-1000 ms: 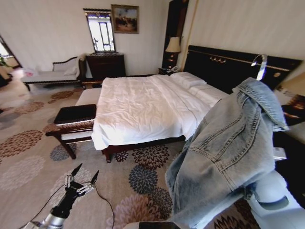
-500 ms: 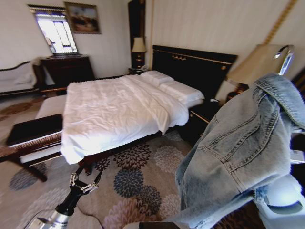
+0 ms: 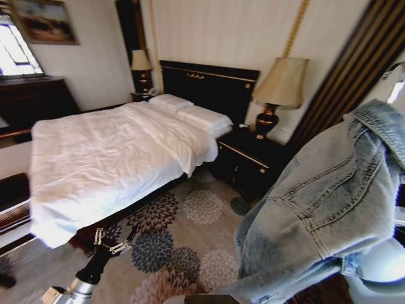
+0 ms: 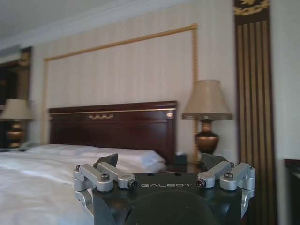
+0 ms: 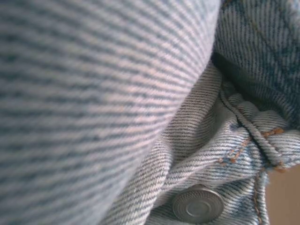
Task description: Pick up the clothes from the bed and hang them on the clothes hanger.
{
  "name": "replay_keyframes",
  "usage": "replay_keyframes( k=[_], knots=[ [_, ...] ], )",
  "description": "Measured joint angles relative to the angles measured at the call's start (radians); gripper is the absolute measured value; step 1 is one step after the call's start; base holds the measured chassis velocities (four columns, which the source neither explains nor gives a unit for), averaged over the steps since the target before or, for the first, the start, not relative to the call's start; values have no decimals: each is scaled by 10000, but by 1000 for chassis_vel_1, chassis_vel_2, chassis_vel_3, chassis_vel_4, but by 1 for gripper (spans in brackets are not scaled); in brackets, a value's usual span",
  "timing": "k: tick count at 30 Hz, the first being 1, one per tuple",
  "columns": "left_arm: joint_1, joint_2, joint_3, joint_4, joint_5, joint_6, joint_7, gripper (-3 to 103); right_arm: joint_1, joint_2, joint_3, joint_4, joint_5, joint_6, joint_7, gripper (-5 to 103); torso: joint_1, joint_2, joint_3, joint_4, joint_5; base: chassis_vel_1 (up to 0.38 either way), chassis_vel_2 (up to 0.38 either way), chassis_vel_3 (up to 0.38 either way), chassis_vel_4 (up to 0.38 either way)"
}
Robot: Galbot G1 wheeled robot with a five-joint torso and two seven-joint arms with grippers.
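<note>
Two arms are at work: the right arm (image 3: 380, 266), at the lower right of the head view, carries the jacket (image 3: 316, 215), which hangs draped over it from the collar high at the right edge down to the hem near the bottom of the picture. Denim covers the right gripper, so whether its fingers are spread or pressed together cannot be told. The right wrist view shows folds of the jacket (image 5: 93, 93) up close, with a seam and a metal button (image 5: 198, 205). The left gripper (image 3: 114, 240) hangs low at the lower left over the flowered carpet (image 3: 202, 209), just off the bed's near corner, with its fingers spread and holding nothing; the left wrist view shows the same gripper (image 4: 161, 161) with both fingertips apart, pointed toward the headboard (image 4: 112, 124). The bed (image 3: 95, 164), with white duvet and two pillows (image 3: 190, 111), lies to the left, well apart from the jacket. A dark nightstand (image 3: 250, 164) stands just beside the bed, bearing a lamp (image 3: 278, 92); a second lamp (image 3: 140, 66) stands on the bed's far side.
</note>
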Motion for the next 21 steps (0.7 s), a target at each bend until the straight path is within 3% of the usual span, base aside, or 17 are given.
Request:
replay_keyframes(
  k=[21],
  knots=[
    [-166, 117, 243, -3, 10, 125, -94, 100, -292, 261, 461, -1, -301, 12, -11, 20, 0, 0, 0, 0, 0, -127, -126, -122, -127]
  ],
)
